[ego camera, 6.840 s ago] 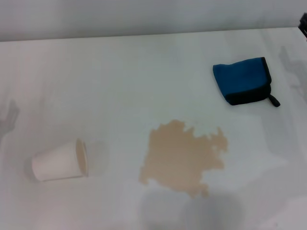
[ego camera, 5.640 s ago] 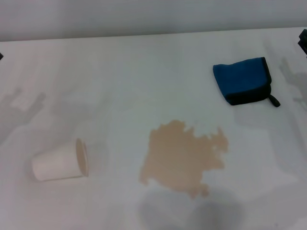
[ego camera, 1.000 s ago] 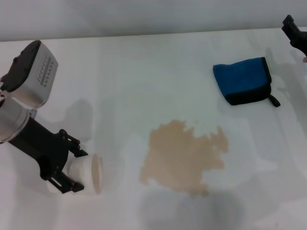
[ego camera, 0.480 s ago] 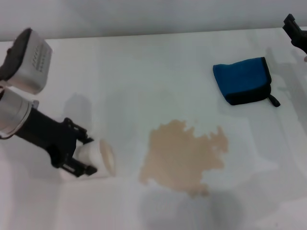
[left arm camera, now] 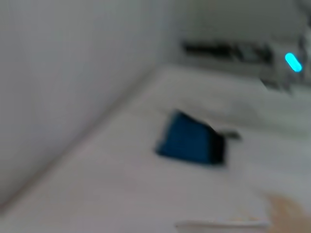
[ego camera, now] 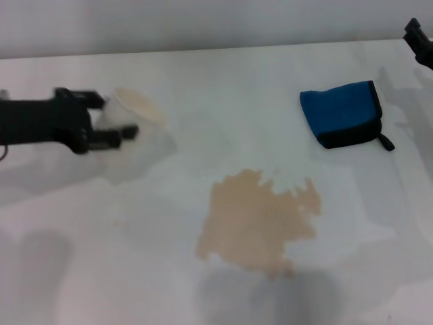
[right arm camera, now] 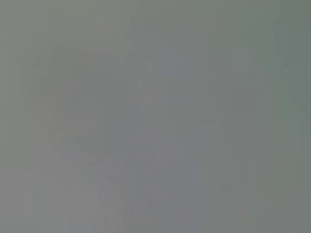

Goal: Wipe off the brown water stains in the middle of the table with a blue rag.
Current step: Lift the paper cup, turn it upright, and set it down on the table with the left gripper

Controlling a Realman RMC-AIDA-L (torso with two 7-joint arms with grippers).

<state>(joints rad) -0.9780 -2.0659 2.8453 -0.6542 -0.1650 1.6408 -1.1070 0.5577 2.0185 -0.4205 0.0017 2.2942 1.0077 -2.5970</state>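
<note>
The brown water stains (ego camera: 258, 222) form one tan blotch in the middle of the white table (ego camera: 223, 88). The blue rag (ego camera: 342, 114), with black trim, lies flat at the back right, apart from the blotch. It also shows in the left wrist view (left arm camera: 191, 141), with a corner of the stain (left arm camera: 287, 213). My left gripper (ego camera: 111, 120) is shut on a white paper cup (ego camera: 132, 110) and holds it above the table at the back left. Only a tip of my right gripper (ego camera: 421, 40) shows at the far right edge, beyond the rag.
The cup's rim shows at the edge of the left wrist view (left arm camera: 223, 224). The right wrist view shows only plain grey. The table's back edge meets a grey wall (ego camera: 203, 24).
My left gripper has lifted the paper cup off the front left of the table and carried it up and toward the back. The rag and stain have not moved.
</note>
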